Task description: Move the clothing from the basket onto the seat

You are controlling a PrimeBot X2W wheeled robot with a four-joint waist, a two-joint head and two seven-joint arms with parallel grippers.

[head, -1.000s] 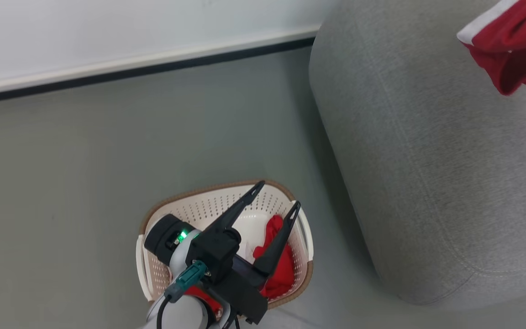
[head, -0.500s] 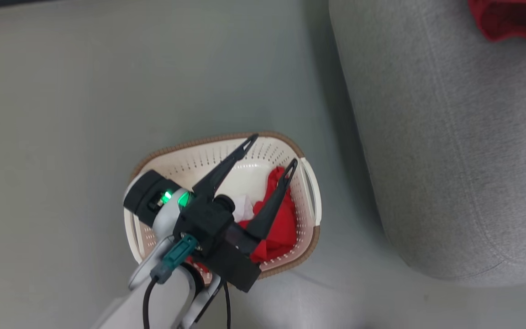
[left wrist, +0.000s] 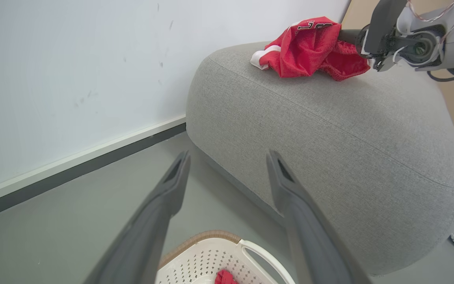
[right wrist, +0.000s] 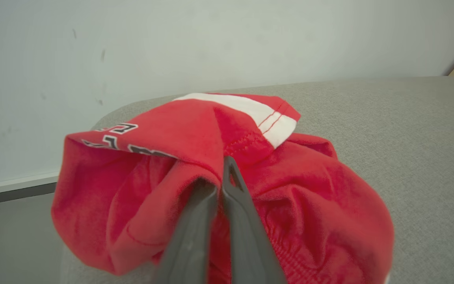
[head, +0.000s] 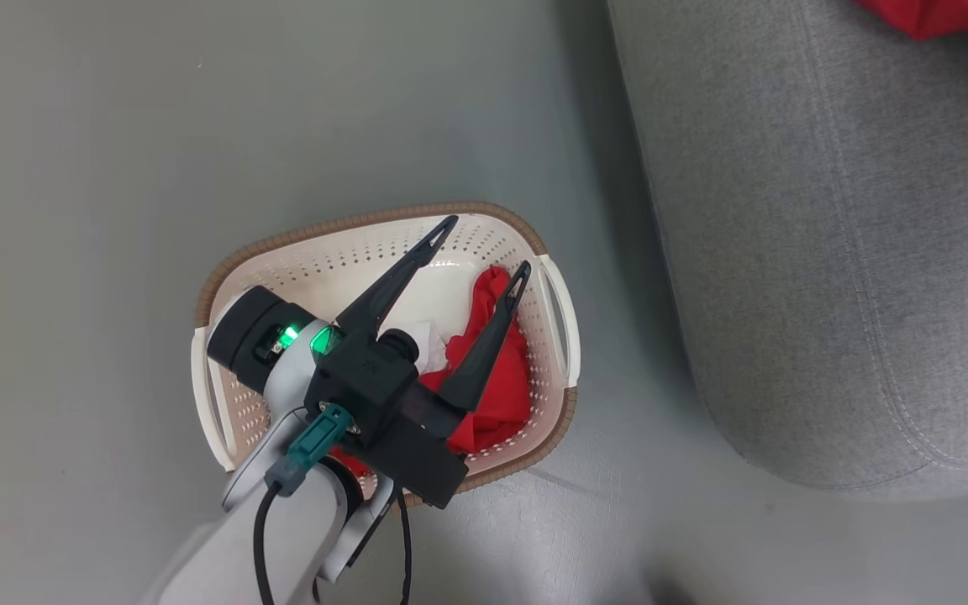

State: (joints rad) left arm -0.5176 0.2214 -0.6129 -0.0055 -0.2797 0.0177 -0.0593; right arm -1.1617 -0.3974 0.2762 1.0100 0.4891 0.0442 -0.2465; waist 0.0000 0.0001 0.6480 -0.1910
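Clothing (head: 505, 395) at the basket's (head: 366, 221) edge is judged soft and light, best pinched at a fold. Left gripper (head: 487, 244) is spread wide; right gripper (right wrist: 220, 177) is clamped on another piece (right wrist: 309, 221).

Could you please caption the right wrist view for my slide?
Right gripper shut on a red garment on the grey seat.

The left gripper (head: 486, 245) hangs with its long dark fingers spread wide, while the right gripper (right wrist: 220, 177), further right, pinches red soft-fabric clothing (right wrist: 309, 205).
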